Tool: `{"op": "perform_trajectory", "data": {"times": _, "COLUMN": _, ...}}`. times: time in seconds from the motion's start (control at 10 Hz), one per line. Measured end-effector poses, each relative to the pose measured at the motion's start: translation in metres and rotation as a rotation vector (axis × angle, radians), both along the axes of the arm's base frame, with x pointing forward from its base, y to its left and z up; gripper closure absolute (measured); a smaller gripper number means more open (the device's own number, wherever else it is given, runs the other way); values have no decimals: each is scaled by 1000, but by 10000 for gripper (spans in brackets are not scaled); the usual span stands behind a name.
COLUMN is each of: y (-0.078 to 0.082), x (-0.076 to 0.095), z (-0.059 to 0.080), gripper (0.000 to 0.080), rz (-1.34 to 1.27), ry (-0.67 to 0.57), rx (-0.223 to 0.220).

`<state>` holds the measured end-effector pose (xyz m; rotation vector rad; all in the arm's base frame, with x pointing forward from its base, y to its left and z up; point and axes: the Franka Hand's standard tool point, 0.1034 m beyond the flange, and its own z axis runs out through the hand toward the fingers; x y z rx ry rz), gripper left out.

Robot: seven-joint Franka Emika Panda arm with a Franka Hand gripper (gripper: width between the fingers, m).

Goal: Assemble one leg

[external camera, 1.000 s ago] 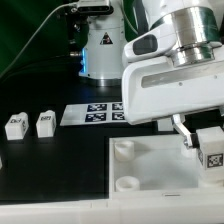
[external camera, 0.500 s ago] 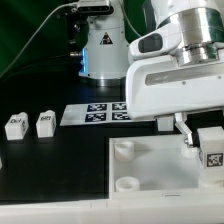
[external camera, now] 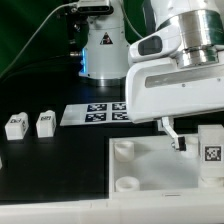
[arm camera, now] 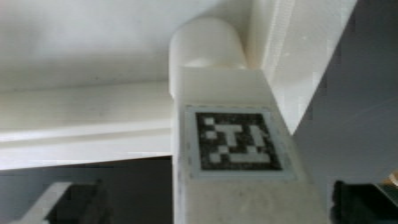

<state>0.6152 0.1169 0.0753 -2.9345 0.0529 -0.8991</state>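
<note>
Leg (external camera: 212,148), upright at frame's right edge over white panel (external camera: 150,165), w/ claw (arm camera: 224,200) spread open either side, not touching: prob. light, rigid, smooth plastic; grip flat sides mid-shaft.

On my screen the leg (arm camera: 222,90) is smooth white plastic with a soft sheen, and its tag (arm camera: 237,140) is printed matt black on white. The large panel (external camera: 150,168) has the same white plastic, a little glossy. The desk (external camera: 50,175) top is black and matt; perhaps cloth, I cannot tell from this coarse view. The arm housing (external camera: 175,90) is glossy white. The marker board (external camera: 92,113), toward the desk's far edge, is matt.
</note>
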Motion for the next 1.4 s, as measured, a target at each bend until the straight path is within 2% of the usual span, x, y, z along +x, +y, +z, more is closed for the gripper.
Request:
{"op": "perform_trajectory", "data": {"times": 0.7, "y": 0, "x": 0, "z": -1, "gripper": 150, "rz": 0, "ry": 2, "rx": 0}}
{"op": "perform_trajectory", "data": {"times": 0.8, "y": 0, "x": -1, "z": 0, "gripper": 150, "rz": 3, "ry": 46, "rx": 10}}
{"op": "perform_trajectory", "data": {"times": 0.9, "y": 1, "x": 1, "z": 7, "gripper": 150, "rz": 8, "ry": 104, "rx": 26}}
{"op": "perform_trajectory", "data": {"times": 1.0, "y": -3, "x": 6, "z": 13, "gripper": 150, "rz": 2, "ry": 94, "rx": 27}}
{"op": "perform_trajectory", "data": {"times": 1.1, "y": -5, "x": 6, "z": 11, "gripper": 150, "rz": -2, "ry": 110, "rx": 30}}
{"op": "perform_trajectory", "data": {"times": 1.2, "y": -3, "x": 2, "z": 5, "gripper": 150, "rz": 5, "ry": 234, "rx": 56}}
{"op": "perform_trajectory", "data": {"times": 1.4, "y": -9, "x": 10, "z": 7, "gripper": 150, "rz": 11, "ry": 409, "rx": 90}}
